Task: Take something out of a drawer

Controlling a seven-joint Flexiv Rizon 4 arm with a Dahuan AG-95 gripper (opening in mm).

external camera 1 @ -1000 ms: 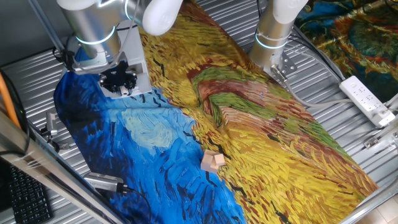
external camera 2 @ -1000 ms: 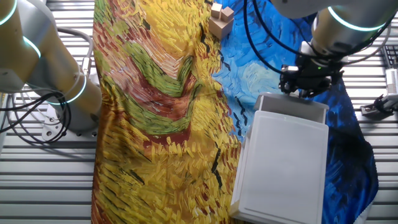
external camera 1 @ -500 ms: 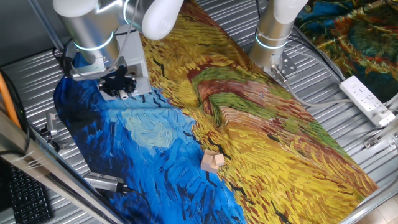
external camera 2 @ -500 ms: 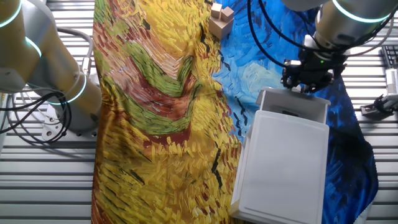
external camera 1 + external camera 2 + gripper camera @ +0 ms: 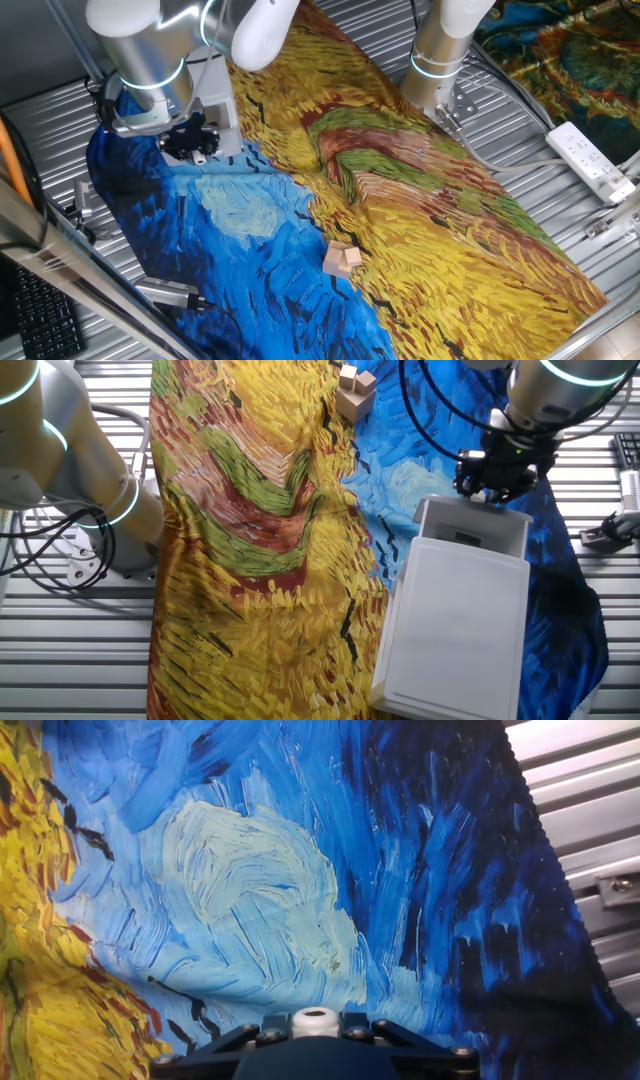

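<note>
While the gripper (image 5: 496, 478) sits at the drawer's (image 5: 472, 527) front edge, jaw state can't be read: the fingers are hidden by the black hand body in both fixed views, and the hand view shows only the mount, the white knob and the painted cloth (image 5: 250, 900), no fingertips. Likely pinched on the knob, but that's a guess, though the knob is visible.

In the other fixed view, the drawer is slid partly out of the grey unit (image 5: 455, 625), at the unit's 12 o'clock end, with its open cavity just below the gripper toward 6 o'clock. The unit's long axis runs roughly 12 to 6, leaning slightly toward 1 to 7; the drawer's front points to about 12–1 o'clock, same line as the pull.

Next move turns on this: the contents lie at 6 o'clock from the jaws, close by. Nothing identifiable can be made out inside the drawer from here.

Wooden blocks (image 5: 354, 390) lie well apart at 10 o'clock from the gripper, on the cloth.
</note>
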